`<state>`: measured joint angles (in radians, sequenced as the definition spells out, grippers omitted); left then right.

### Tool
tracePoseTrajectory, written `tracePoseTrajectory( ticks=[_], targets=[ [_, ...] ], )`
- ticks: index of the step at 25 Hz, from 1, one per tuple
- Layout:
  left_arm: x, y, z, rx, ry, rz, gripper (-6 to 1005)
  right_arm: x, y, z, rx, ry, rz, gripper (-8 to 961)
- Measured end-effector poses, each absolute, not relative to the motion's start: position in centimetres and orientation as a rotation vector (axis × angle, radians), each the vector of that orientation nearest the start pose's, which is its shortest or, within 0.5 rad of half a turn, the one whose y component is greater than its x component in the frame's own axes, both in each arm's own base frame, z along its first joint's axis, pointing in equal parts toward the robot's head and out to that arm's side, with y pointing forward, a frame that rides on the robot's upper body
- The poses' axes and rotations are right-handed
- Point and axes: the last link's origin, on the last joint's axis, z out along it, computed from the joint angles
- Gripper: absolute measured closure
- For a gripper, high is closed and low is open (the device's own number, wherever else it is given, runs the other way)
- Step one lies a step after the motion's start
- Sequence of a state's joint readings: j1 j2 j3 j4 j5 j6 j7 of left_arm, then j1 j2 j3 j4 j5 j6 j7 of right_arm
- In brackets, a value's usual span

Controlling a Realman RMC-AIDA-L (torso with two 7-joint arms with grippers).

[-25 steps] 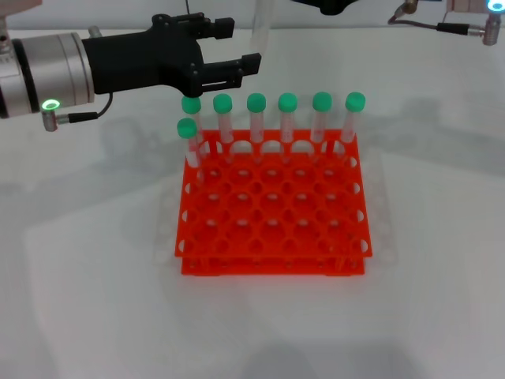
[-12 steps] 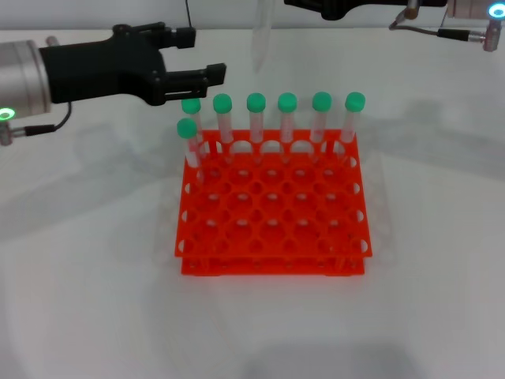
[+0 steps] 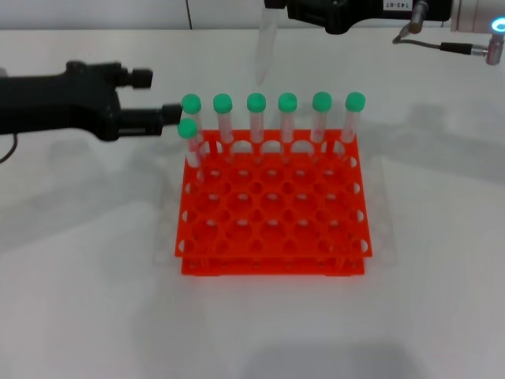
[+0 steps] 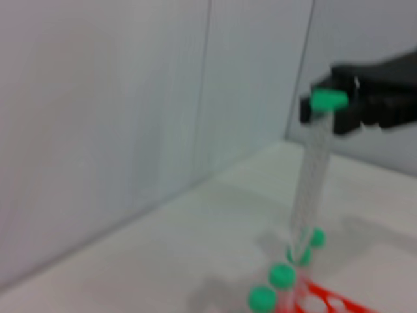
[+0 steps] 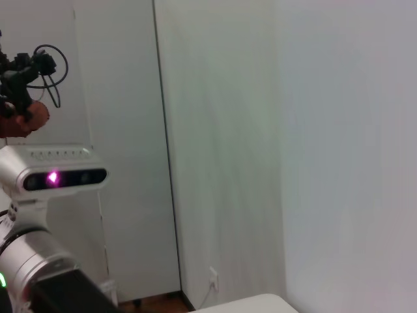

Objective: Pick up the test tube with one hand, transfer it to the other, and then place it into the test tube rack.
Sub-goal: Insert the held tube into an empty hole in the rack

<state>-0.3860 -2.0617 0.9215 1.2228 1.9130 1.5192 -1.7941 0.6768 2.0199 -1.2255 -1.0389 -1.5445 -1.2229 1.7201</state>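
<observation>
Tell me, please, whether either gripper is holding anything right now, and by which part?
The right gripper holds the test tube by its green-capped top, above the rack. The left gripper holds nothing.

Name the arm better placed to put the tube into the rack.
Right. The right gripper already holds the test tube by its cap, hanging upright above the rack's back row. The left gripper is open, empty, off to the rack's left.
</observation>
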Motion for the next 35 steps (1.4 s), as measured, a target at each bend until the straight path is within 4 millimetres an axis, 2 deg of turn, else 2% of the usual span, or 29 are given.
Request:
tracePoseTrajectory(
  ticks=[6,11,19,26,35],
  targets=[
    [-23.6,32.2,7.5,-2.683,-0.680,-0.362,233,9.2,40.1,2.4,-2.694,0.259,0.868,694],
    [-25.1,31.2,8.6,-2.662,-0.753,-0.310,233,9.2,39.9,2.2,-2.701,0.263,0.872,694],
    [-26.8,30.5,8.4,-2.661,-0.838,-0.176,233,9.1,39.7,1.8,-2.714,0.266,0.875,694],
    [-27.4,30.3,7.8,-2.671,-0.839,-0.166,234,10.1,39.7,1.0,-2.723,0.322,0.856,695],
    [-27.9,29.9,7.1,-2.691,-0.847,-0.173,234,11.0,39.5,-1.2,-2.747,0.360,0.838,695]
  ],
)
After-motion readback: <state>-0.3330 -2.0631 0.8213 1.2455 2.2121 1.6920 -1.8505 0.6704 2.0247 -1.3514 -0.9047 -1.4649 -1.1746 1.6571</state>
